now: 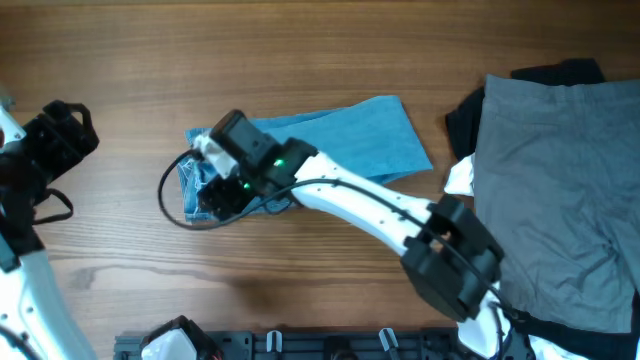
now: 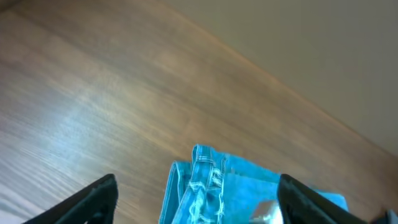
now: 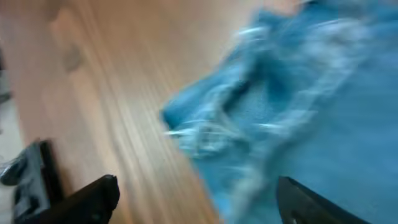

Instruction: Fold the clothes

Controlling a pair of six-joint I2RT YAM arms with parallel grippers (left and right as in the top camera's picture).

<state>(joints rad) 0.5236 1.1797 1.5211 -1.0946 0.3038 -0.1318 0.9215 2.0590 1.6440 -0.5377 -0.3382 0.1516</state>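
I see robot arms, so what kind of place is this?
Probably a robot lab workbench, not a home: a left arm and right arm at a wooden table with jeans and grey trousers.

Wooden table (image 1: 330, 60) — brown, streaked grain. Black rail (image 1: 330, 346) along bottom edge in overhead view.

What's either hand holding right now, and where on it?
Nothing. Left hand is open, clear of the jeans; right hand is open over their bunched end.

wooden table (image 1: 330, 60) — light-blue jeans (image 1: 375, 135) mid-table; grey trousers (image 1: 560, 190) at right, black piece (image 1: 463, 125) and white piece (image 1: 460, 180) beside them.
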